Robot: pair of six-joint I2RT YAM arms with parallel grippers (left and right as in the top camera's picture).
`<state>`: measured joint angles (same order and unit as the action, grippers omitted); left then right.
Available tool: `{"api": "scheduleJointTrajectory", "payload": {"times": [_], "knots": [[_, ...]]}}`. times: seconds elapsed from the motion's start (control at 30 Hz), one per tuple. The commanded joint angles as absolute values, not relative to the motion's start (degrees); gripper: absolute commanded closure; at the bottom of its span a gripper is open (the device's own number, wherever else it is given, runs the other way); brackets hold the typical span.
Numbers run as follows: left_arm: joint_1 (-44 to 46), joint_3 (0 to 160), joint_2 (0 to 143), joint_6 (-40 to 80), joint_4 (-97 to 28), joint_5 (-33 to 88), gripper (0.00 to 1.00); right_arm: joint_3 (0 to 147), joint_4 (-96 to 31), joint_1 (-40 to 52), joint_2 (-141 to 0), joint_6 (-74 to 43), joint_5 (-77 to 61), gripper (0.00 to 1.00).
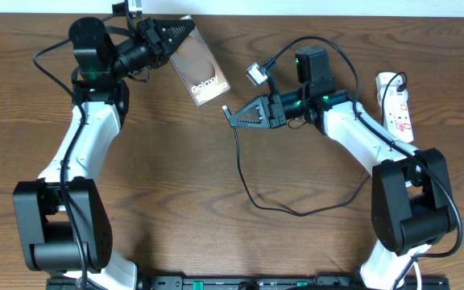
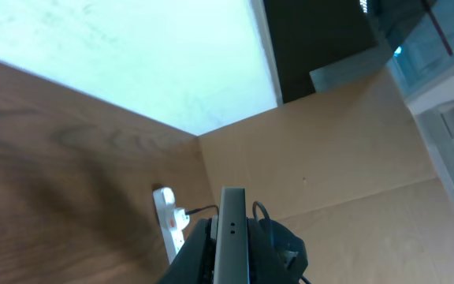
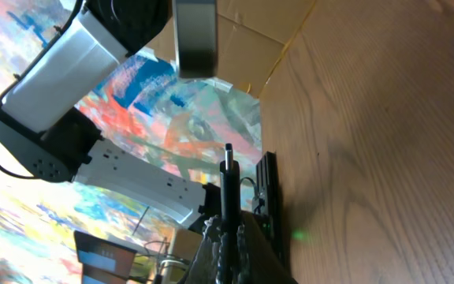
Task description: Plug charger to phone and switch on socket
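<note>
Phone (image 1: pixel 205 74) corner hidden in left gripper (image 1: pixel 188 30) – right gripper (image 1: pixel 230 115) pinches charger (image 1: pixel 238 161)

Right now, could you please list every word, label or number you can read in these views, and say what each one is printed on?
"Galaxy": white lettering on the phone, overhead view; whatever follows it is too blurred to read.
Red markings on the socket: too small to read.
Both wrist views: no legible text.
</note>
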<state>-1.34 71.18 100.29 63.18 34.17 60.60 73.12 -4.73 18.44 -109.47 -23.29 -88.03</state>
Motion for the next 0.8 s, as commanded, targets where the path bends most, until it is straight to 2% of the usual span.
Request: {"api": "scheduleJointTrajectory", "payload": {"times": [0.0, 0.23, 0.53, 0.77], "knots": [[-1.41, 72.29, 99.11, 63.96, 35.92, 60.55, 0.93, 73.87, -3.38, 18.41, -109.82, -27.88, -89.30, 0.99], [-1.41, 72.29, 99.20, 63.70, 36.69, 60.58, 0.93, 73.87, -1.56, 18.57, -109.82, -27.86, -89.34, 0.99], [-1.41, 72.29, 99.20, 63.70, 37.01, 60.95, 0.93, 73.87, 9.34, 20.16, -109.82, -30.52, -89.32, 0.99], [-1.41, 72.29, 99.22, 63.72, 37.01, 60.84, 0.92, 73.87, 10.09, 20.69, -109.82, -30.89, -88.84, 0.99]]}}
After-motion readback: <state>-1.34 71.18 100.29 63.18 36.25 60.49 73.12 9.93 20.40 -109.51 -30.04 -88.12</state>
